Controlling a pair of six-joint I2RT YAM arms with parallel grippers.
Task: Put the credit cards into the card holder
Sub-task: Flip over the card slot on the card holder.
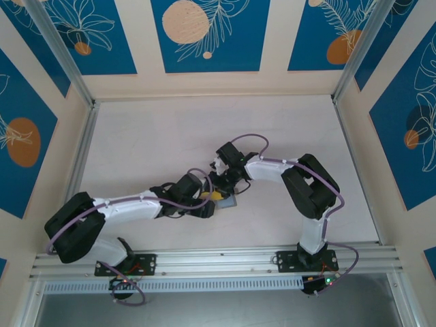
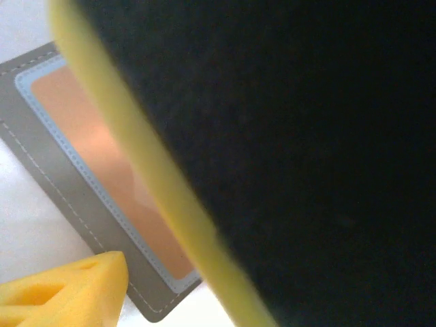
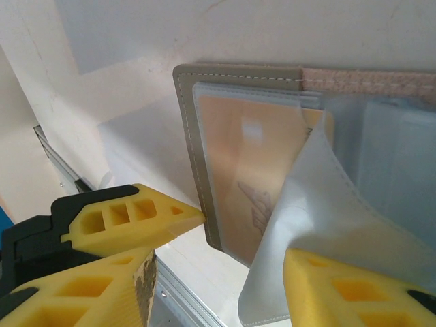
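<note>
The card holder (image 3: 187, 136) lies open on the white table, dull grey with white stitching. An orange-tan credit card (image 3: 252, 163) sits inside its pale pocket. A pale inner flap (image 3: 306, 218) curls up and rests on my right gripper's right finger. My right gripper (image 3: 245, 238) is open; its left fingertip is short of the holder's outer edge, and the holder's corner lies between the fingers. In the left wrist view the card holder (image 2: 41, 157) shows the orange card (image 2: 88, 150) in its pocket. My left gripper (image 2: 174, 300) is open over the holder's corner. Both grippers meet over the holder (image 1: 229, 202).
An aluminium rail (image 1: 218, 259) runs along the table's near edge, close below the holder (image 3: 184, 300). Metal posts (image 1: 82, 143) and patterned walls ring the table. A dark mass with a yellow edge (image 2: 306, 170) blocks the right side of the left wrist view.
</note>
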